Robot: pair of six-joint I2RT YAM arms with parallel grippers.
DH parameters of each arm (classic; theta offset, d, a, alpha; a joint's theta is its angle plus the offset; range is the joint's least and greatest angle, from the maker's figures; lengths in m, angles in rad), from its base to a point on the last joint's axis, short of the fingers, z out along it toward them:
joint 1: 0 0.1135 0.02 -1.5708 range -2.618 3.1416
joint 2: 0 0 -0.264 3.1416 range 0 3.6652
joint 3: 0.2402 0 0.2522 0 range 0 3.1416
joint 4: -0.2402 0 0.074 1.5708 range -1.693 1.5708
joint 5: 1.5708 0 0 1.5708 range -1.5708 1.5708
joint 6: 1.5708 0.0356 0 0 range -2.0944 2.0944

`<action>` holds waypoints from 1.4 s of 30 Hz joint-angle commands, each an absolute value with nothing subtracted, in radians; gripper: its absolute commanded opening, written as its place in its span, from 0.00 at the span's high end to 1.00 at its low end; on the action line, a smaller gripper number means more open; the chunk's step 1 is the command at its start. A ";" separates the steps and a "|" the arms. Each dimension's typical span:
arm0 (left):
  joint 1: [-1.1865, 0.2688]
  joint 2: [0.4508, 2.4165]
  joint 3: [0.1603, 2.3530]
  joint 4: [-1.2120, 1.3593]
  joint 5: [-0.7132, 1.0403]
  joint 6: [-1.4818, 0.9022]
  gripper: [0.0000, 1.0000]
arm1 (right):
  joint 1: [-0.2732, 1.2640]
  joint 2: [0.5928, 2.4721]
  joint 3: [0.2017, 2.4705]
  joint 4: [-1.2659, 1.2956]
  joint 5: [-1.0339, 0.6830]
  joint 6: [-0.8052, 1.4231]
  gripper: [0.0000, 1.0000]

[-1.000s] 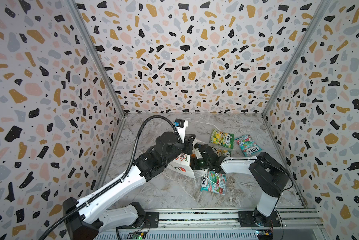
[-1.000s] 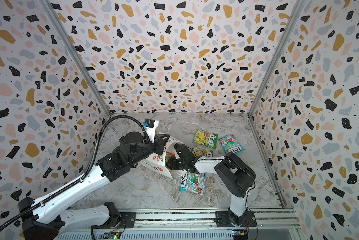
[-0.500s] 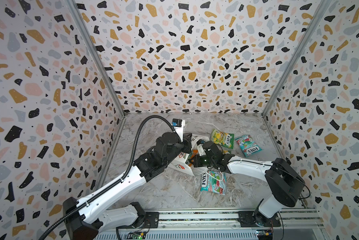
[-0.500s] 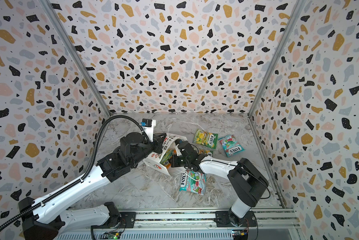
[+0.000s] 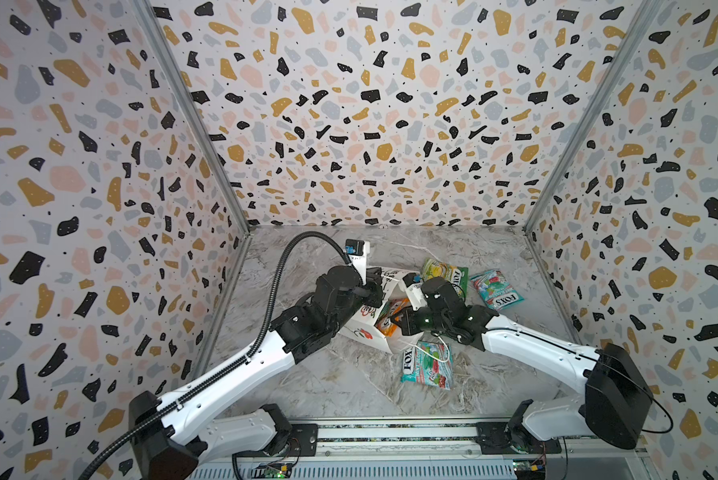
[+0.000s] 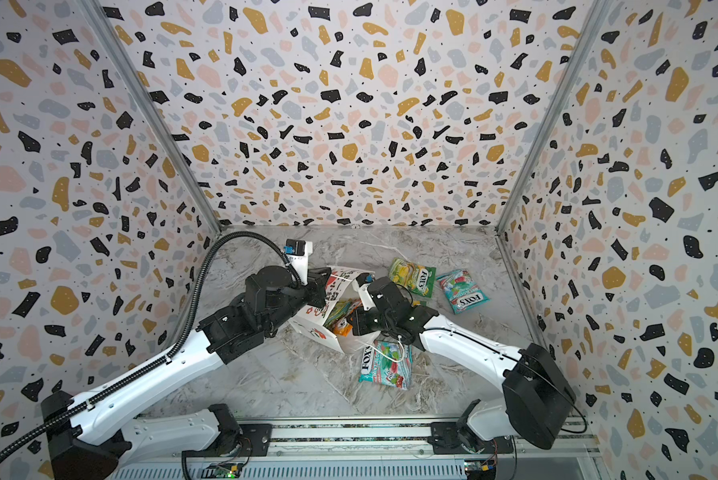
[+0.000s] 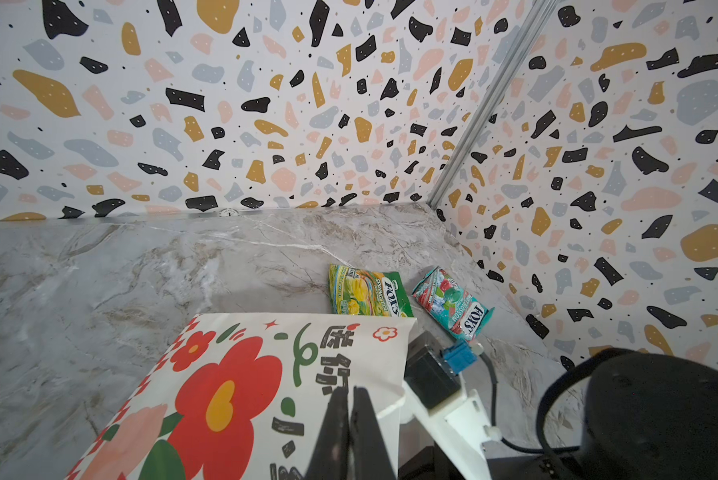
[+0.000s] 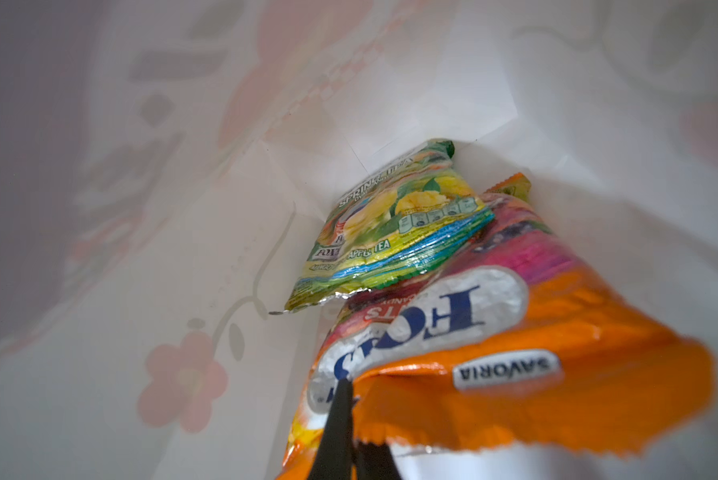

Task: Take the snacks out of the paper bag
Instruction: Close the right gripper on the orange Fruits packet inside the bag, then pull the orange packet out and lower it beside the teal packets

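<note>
Clenching on the near crimped edge of the orange packet (image 8: 494, 374), the right fingers (image 8: 343, 411) have just shut; a second ago they stood slightly apart deep inside the paper bag (image 5: 361, 332). I judge the grab is made and the pull-out comes next.

The left fingers (image 7: 340, 415) are pressed together on the bag's flowered wall near its rim, holding the mouth up. The bag lies on its side on the desk (image 5: 307, 374). Its long axis runs roughly across the desk, with the mouth turned towards the right arm.

The orange packet lies lengthwise along the bag's depth, its jagged end towards the mouth and its far end towards the bag's bottom. A green-yellow packet (image 8: 394, 232) sits deeper in, partly over it, also pointing down the bag.

Outside, four packets lie flat:
- a green-yellow one (image 5: 444, 276) just behind the right wrist
- a teal-red one (image 5: 494, 289) beside it
- another teal-red one (image 5: 428, 365) nearer the front, with a white cord handle (image 5: 436, 353) lying on it
- another green-yellow one, mostly hidden under the right wrist

At least two packets remain inside, and I cannot tell whether there are more.
</note>
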State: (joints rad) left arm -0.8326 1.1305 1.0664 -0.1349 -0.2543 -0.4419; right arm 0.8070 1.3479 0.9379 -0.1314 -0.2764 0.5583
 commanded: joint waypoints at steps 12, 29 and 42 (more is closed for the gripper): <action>-0.836 1.124 1.060 -0.123 -0.293 -0.436 1.00 | 0.786 1.026 1.168 -0.370 -0.163 0.421 1.00; -0.835 1.102 1.069 -0.140 -0.309 -0.417 1.00 | 0.283 0.909 1.119 -0.699 -0.041 0.292 1.00; -0.836 1.086 1.063 -0.131 -0.298 -0.404 1.00 | 0.161 0.925 0.851 -0.654 -0.065 0.354 1.00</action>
State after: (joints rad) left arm -0.8326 1.1091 1.0664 -0.1577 -0.2905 -0.4267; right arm 0.1627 0.9249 0.8494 -0.7063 -0.0299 0.3389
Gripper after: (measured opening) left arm 0.047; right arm 0.051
